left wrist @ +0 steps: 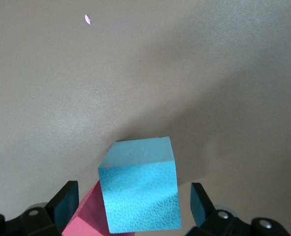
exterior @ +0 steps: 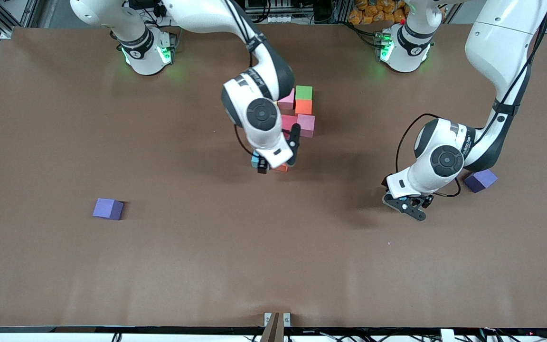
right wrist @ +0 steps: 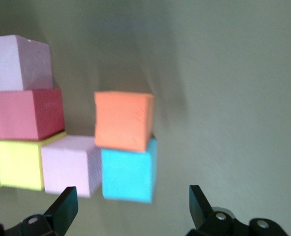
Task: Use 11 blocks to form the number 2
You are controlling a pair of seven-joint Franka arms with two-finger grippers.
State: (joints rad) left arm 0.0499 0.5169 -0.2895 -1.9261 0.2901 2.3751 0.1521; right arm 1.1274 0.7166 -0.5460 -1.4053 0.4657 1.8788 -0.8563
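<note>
Right claw, jaws apart and gripping nothing, hovers over the lower end of the small matte foam blocks clustered at upper centre of the front view on the brown bench. Their figure looks nearly finished, though the arm hides part of it. Its long axis runs top to bottom of the frame. Left claw waits over the bench, also parted.

Brown table, clustered blocks, two purple cubes
</note>
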